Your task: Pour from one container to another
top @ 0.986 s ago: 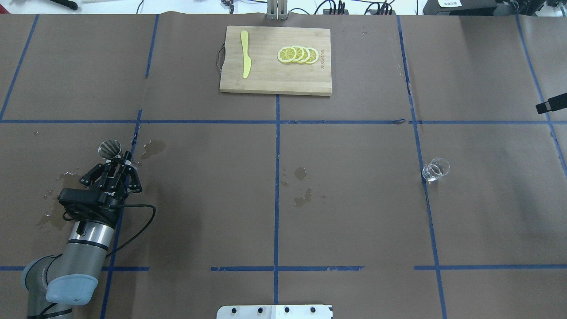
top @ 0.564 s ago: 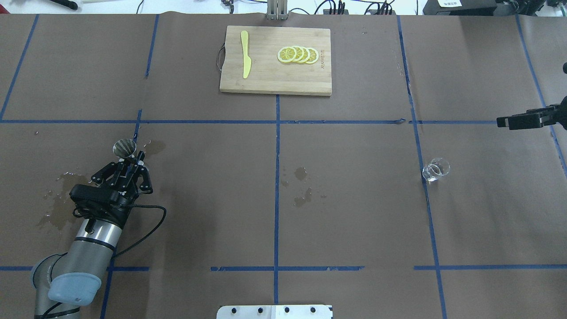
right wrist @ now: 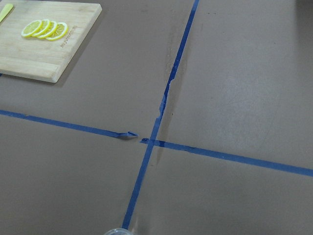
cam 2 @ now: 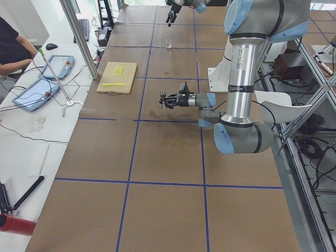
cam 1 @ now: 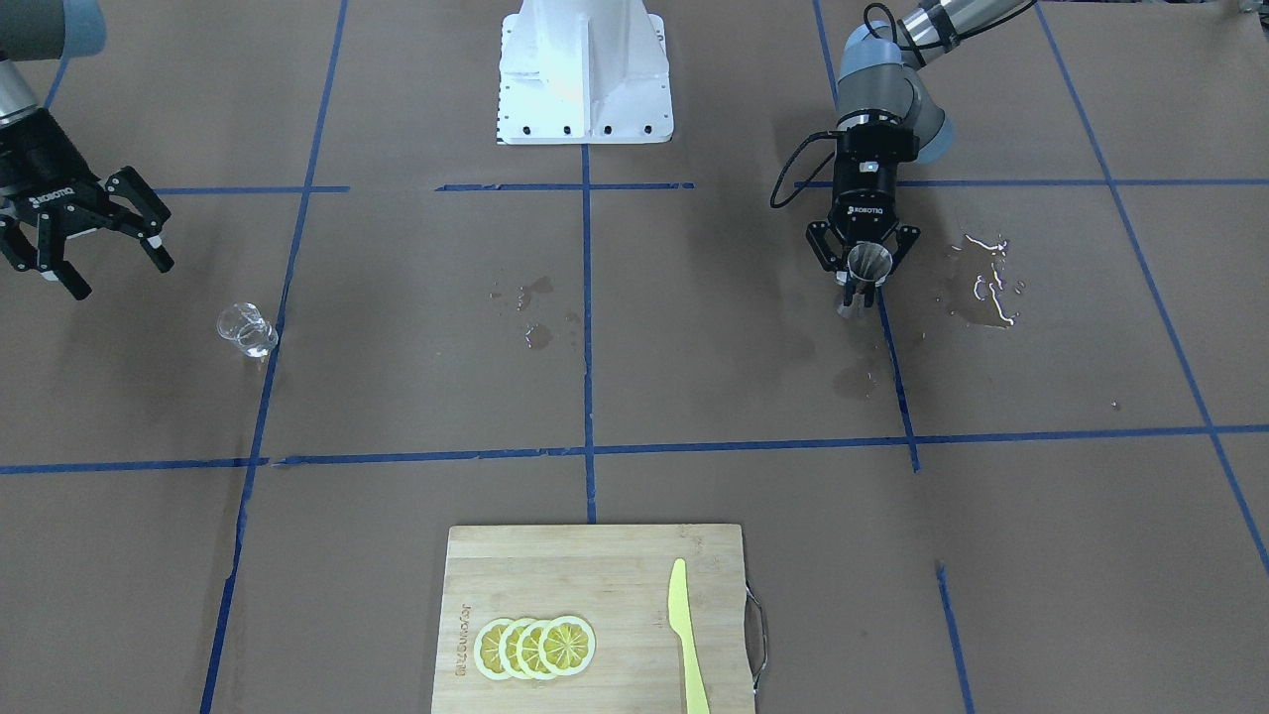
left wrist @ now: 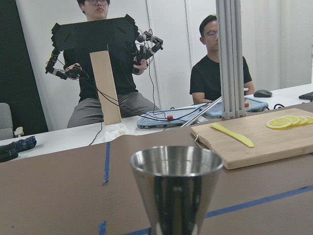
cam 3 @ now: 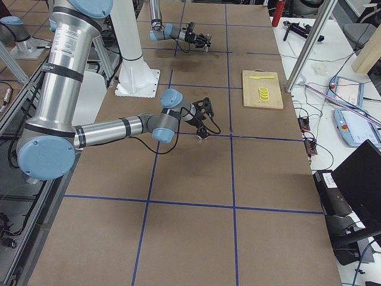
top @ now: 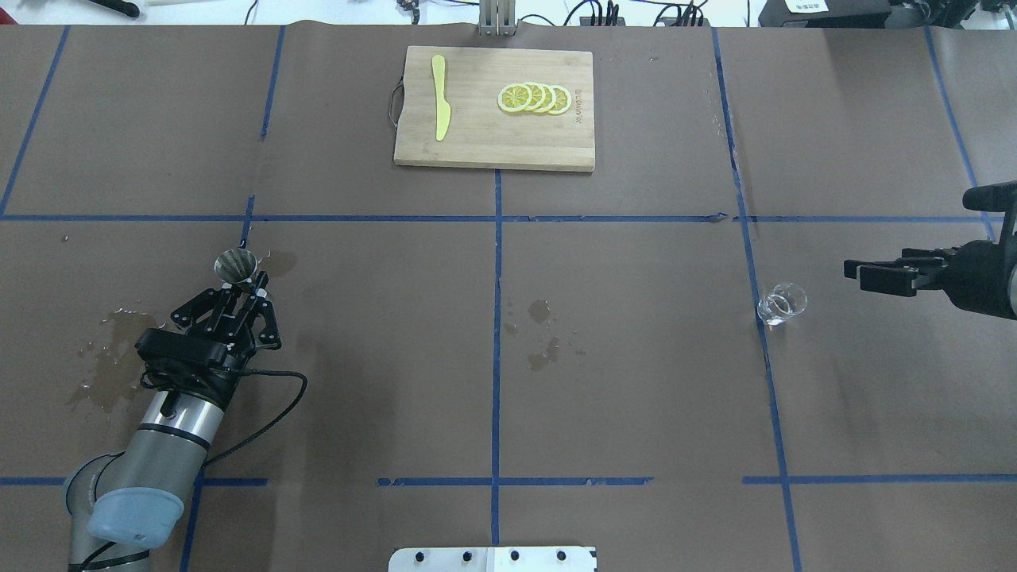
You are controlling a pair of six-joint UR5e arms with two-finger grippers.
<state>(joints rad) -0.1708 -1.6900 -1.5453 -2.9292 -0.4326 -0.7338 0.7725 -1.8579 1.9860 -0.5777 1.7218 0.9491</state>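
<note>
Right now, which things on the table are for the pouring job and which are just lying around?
For the job: glass cup, standing alone; steel cup, held in the left gripper; right gripper, open near the glass cup.
Just lying around: cutting board, lemon slices, yellow knife, wet spots.

My left gripper (top: 248, 284), matt black, grips the jigger (left wrist: 176, 188): polished steel, smooth, mirror-glossy. The measuring cup (top: 782, 304) is clear shiny glass. The table (top: 636, 381) has a matt brown paper cover, blue tape (top: 496, 357) and glossy wet patches (cam 1: 986, 288). The cutting board (top: 485, 135) is pale matt wood. The knife (top: 440, 99) is smooth yellow plastic.
</note>
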